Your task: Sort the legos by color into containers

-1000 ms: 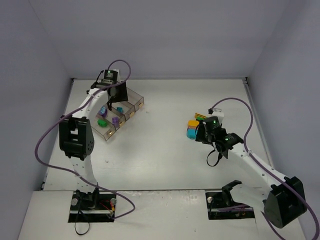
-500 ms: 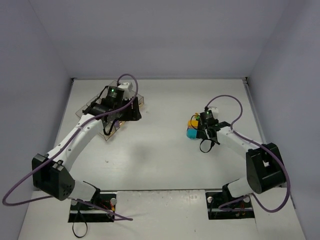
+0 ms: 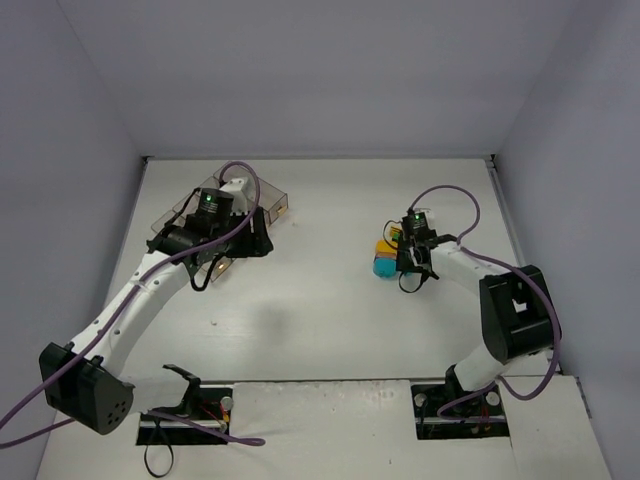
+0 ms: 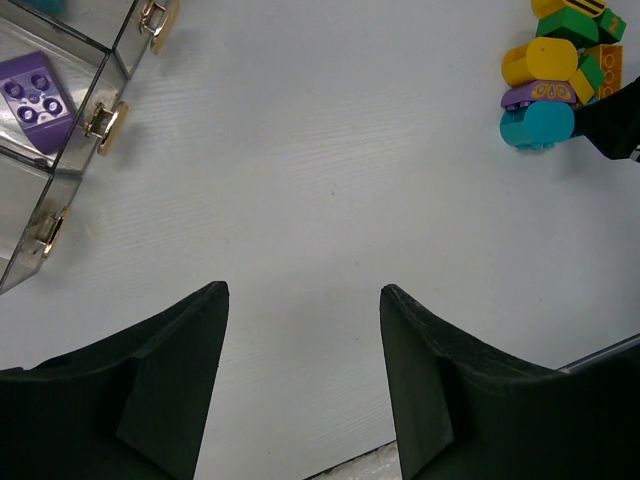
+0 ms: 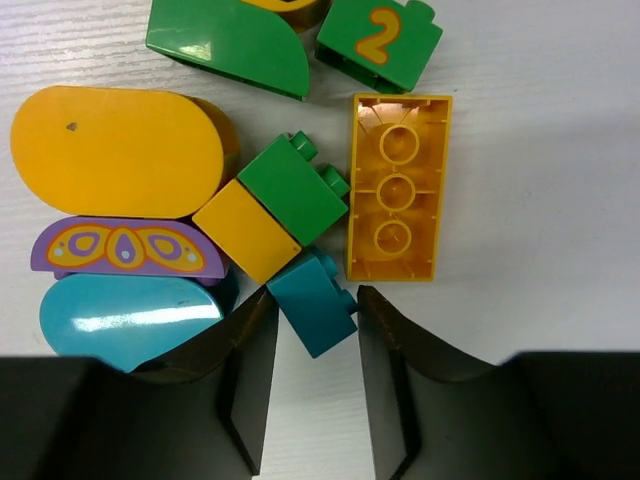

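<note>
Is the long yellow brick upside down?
Yes, upside down: the long yellow brick shows its hollow underside with three round tubes facing up.

Legos [image 3: 385,262], containers [image 3: 277,203] on white table [image 3: 330,310]

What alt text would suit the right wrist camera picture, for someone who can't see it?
Two black fingers of the right gripper flank a small teal brick on a white table; whether they pinch it is unclear. Beyond it cluster yellow, green, purple and cyan legos, one green brick marked 2.
</note>
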{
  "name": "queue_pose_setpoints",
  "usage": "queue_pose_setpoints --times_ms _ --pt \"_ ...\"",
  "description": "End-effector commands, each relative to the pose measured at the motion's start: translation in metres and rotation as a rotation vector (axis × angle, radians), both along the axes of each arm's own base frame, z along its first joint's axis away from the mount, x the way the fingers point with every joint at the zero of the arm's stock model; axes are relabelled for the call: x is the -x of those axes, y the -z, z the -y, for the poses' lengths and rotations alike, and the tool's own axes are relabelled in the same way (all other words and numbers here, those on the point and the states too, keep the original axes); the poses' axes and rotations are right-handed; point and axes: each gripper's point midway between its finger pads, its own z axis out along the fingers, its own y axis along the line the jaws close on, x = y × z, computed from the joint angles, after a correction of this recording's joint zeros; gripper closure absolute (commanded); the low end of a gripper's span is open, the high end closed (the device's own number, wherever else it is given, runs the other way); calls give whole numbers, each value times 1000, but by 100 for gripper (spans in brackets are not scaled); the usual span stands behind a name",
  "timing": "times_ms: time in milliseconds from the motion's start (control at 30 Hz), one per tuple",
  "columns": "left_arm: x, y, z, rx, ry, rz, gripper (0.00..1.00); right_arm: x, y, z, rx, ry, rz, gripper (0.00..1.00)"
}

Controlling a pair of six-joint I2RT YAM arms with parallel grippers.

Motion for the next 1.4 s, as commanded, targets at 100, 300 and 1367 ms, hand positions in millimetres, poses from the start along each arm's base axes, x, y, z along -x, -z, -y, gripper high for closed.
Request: queue_pose_setpoints --times_ms 100,300,1367 --pt "2 -18 -1 25 -5 46 44 -13 -15 -10 -41 -86 50 85" --pt "4 -20 6 57 26 40 44 -11 -40 -16 -68 -137 121 100" --pt "42 -107 199 723 381 -260 30 86 -225 -146 -438 -890 652 100"
